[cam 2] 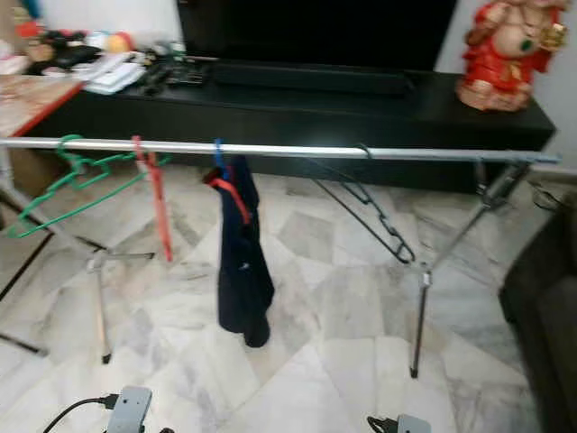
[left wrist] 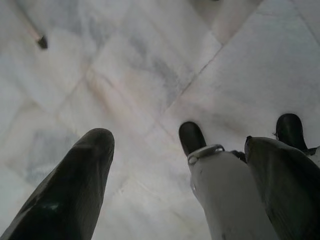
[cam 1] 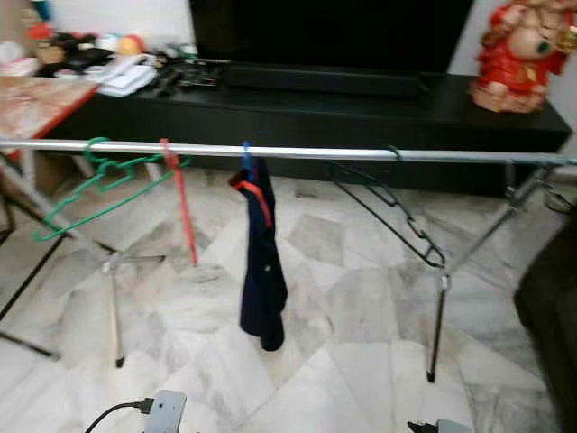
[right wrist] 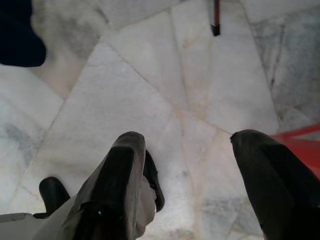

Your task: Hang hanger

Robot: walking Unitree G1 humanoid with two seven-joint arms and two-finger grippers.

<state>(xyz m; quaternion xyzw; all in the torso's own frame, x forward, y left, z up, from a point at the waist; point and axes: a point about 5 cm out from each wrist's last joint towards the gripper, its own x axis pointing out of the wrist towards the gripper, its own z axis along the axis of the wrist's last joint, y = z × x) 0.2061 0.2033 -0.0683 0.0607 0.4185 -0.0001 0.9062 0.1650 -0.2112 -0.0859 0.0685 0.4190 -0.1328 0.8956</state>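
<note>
Rail [cam 1: 297, 153] runs across mid-frame w/ green hanger [cam 1: 99, 185] at left, red hanger [cam 1: 183, 209], dark garment [cam 1: 262, 271] at center, black hanger [cam 1: 388, 212] at right. Left gripper [left wrist: 175, 170] & right gripper [right wrist: 187, 175] both spread apart, empty, over marble floor [cam 1: 352, 307].

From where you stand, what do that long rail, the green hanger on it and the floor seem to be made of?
The long silver rail looks like bare metal tube: grey with a soft sheen. The thin green hanger could be plastic or coated wire; too blurred to tell. The pale veined floor looks like polished marble tile, with grey veining and visible joints.
</note>
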